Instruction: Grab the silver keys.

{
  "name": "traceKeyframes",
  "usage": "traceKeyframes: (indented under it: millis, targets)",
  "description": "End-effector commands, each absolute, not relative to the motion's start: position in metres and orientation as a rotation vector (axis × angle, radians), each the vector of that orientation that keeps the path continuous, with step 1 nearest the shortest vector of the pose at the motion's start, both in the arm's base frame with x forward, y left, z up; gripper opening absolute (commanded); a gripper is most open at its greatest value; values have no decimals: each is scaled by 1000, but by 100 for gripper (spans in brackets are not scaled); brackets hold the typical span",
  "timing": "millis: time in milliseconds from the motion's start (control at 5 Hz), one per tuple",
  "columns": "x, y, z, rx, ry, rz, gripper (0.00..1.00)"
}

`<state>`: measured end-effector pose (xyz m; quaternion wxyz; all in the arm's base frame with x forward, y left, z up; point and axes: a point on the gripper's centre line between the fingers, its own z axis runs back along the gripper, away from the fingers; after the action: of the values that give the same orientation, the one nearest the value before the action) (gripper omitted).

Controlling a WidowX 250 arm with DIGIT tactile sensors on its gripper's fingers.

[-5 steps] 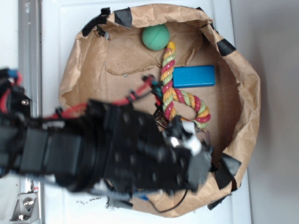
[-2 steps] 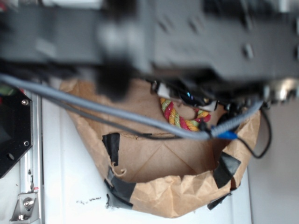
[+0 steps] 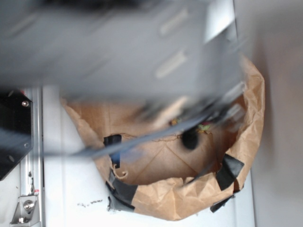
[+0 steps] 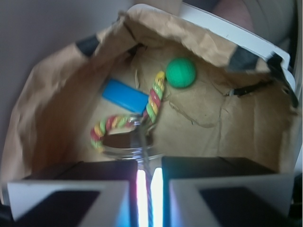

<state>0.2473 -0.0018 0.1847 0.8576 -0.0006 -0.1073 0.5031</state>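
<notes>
In the wrist view my gripper (image 4: pixel 149 165) has its two dark jaws almost together, pinching a thin silver metal strip that runs up between them. That strip belongs to the silver keys (image 4: pixel 124 151), whose shiny ring hangs just past the jaws, above the bag floor. Below lie the multicoloured rope toy (image 4: pixel 152 100), a blue block (image 4: pixel 124 95) and a green ball (image 4: pixel 181 72). In the exterior view my blurred arm (image 3: pixel 123 52) fills the upper half. It hides the keys there, and only a scrap of the rope toy (image 3: pixel 204 126) shows.
Everything sits in a crumpled brown paper bag (image 3: pixel 248 118) with rolled-down walls and black tape patches, on a white surface (image 3: pixel 71 189). A metal rail (image 3: pixel 28 198) runs along the left edge. The bag walls (image 4: pixel 52 104) ring the view from the wrist.
The arm has risen out of the bag towards the exterior camera and now blurs across the top of that view. One second ago the gripper was low, beside the rope toy.
</notes>
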Motion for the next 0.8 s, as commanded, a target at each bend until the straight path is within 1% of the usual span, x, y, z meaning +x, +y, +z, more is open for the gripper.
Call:
traceKeyframes:
  millis: [0,200,600]
  targets:
    - [253,-4,186,27,-297,1006,0]
    - [260,-8,180,83,-271,1019,0]
    - [265,-12,176,104,-276,1029,0]
